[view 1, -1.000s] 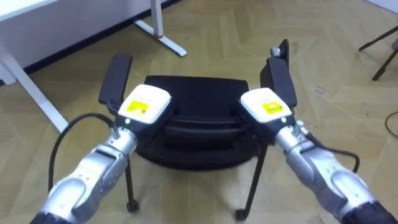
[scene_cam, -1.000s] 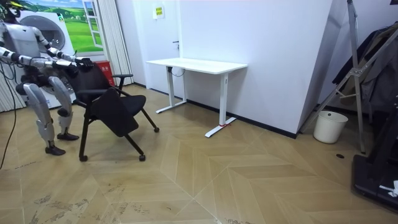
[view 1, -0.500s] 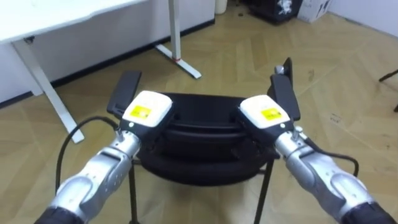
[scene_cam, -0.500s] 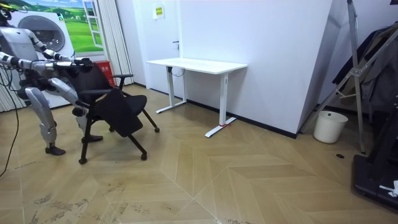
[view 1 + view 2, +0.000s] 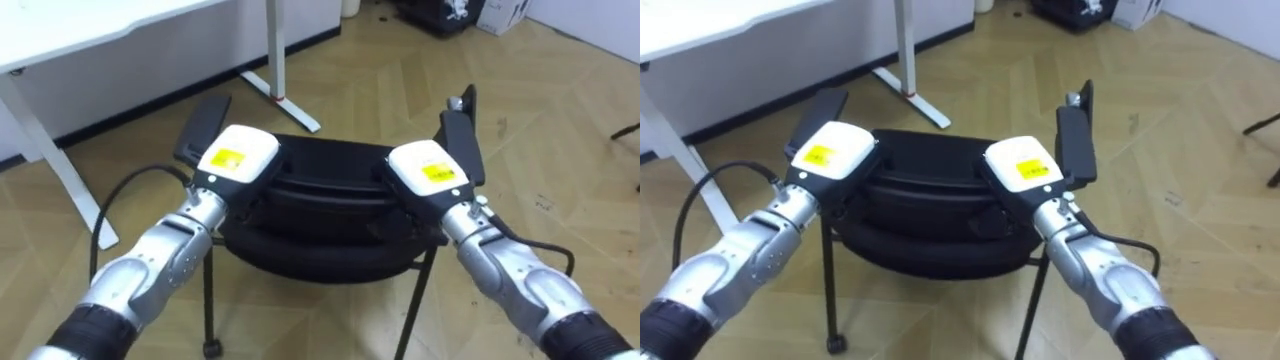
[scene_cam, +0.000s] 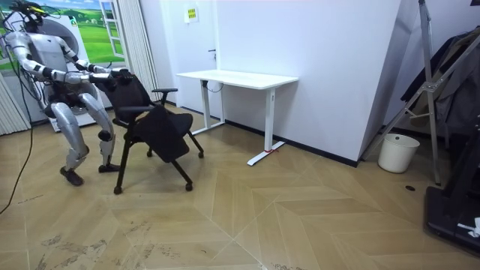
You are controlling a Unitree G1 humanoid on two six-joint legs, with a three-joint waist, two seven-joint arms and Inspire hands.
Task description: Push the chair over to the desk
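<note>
Bearing on the backrest top of the black chair (image 5: 320,225) with left hand (image 5: 235,165) and right hand (image 5: 425,172), seat directly ahead of both palms. Cannot tell finger state, hidden over the backrest. Judged mid-push: contact made, remaining travel likely toward white desk (image 5: 90,35) ahead-left of left hand.

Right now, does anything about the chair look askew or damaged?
One thing: in the room view the folded-down writing tablet of the chair hangs tilted rather than level. Otherwise its feet look planted on the floor, and the left hand and right hand sit evenly on top of its backrest. No damage shows.
</note>
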